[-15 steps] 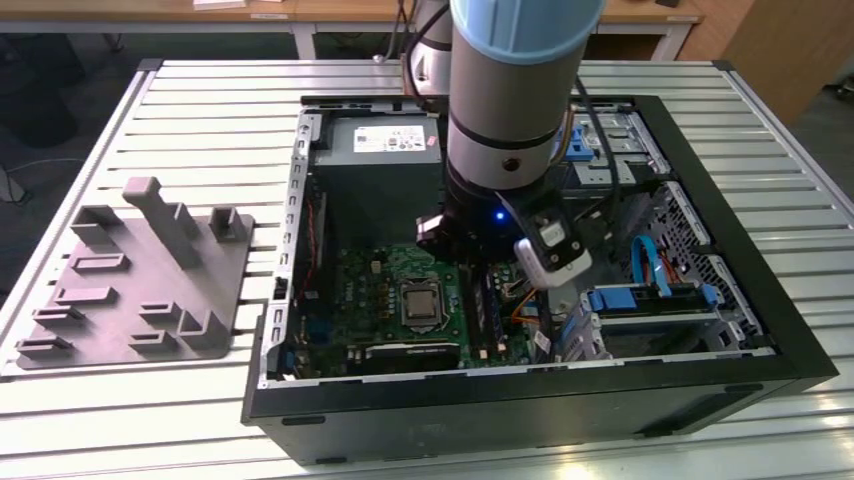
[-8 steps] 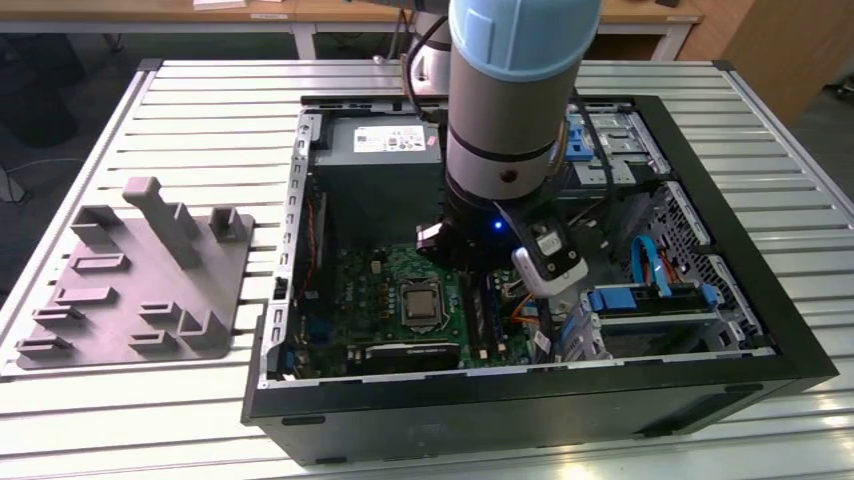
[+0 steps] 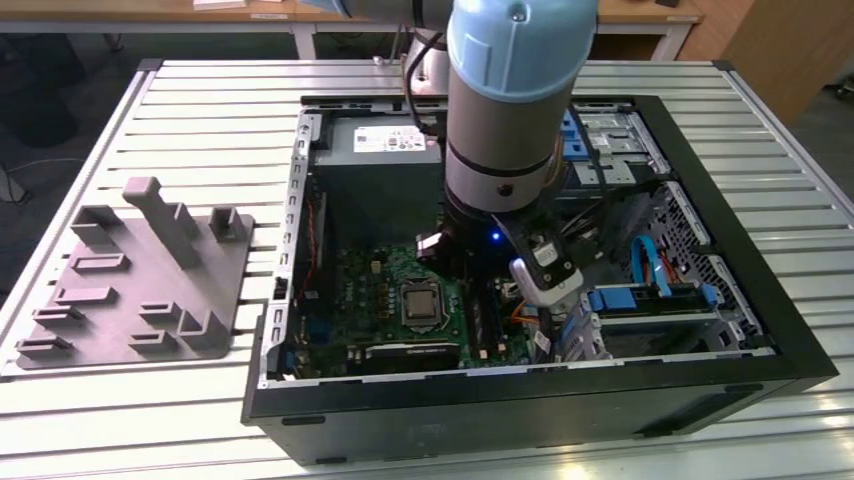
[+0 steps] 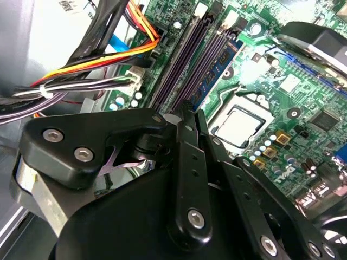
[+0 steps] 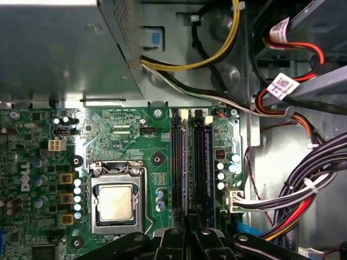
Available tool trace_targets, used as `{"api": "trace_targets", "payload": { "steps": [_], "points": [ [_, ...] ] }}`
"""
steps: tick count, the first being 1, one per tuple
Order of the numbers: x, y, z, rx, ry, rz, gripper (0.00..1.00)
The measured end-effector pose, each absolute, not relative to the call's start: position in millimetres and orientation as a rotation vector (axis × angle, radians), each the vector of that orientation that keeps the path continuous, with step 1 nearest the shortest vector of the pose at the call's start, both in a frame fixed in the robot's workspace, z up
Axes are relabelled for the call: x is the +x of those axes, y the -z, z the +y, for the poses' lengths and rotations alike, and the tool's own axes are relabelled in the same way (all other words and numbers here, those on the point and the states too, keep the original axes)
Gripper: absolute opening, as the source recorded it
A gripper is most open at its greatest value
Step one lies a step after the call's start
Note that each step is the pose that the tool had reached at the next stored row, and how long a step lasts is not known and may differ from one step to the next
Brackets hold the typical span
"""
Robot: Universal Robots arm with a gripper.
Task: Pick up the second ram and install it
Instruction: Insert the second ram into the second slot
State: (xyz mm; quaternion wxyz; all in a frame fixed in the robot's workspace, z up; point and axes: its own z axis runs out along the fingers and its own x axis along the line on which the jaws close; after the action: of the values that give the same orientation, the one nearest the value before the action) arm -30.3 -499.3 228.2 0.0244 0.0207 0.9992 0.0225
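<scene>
Motherboard [image 5: 135,135] backdrop: gripper [image 4: 187,108], pinched narrow, at the processor's [image 3: 420,305] one o'clock in the exterior view, meets the second ram [image 5: 200,162]. It is likely light, stiff and fragile; hold its long edges.

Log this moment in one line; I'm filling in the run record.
arm: inside case | gripper: shut on ram | ram: over board's memory slots, beside CPU | seating: cannot tell

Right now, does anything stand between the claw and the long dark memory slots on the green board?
Nothing visible does. The black claw sits right over the long dark memory slots; the bundled black cables lie beside the green board, not across the slots.
</scene>
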Motion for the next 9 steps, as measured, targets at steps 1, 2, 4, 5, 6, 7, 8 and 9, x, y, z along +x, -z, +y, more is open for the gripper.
{"api": "trace_targets", "payload": {
  "steps": [1, 2, 4, 5, 6, 7, 8, 9],
  "points": [
    [-30.2, -227.2, -499.3, 0.064, -0.067, 3.091, 0.14],
    [-30.3, -226.3, -499.3, 0.065, -0.065, 3.091, 0.14],
    [-30.3, -224.7, -499.3, 0.065, -0.062, 3.091, 0.14],
    [-30.3, -224.0, -499.3, 0.066, -0.061, 3.091, 0.14],
    [-30.3, -223.5, -499.3, 0.066, -0.059, 3.091, 0.14],
    [-30.3, -222.9, -499.3, 0.066, -0.057, 3.091, 0.14],
    [-30.3, -222.3, -499.3, 0.066, -0.056, 3.091, 0.14],
    [-30.3, -221.8, -499.3, 0.066, -0.055, 3.091, 0.14]
  ]
}}
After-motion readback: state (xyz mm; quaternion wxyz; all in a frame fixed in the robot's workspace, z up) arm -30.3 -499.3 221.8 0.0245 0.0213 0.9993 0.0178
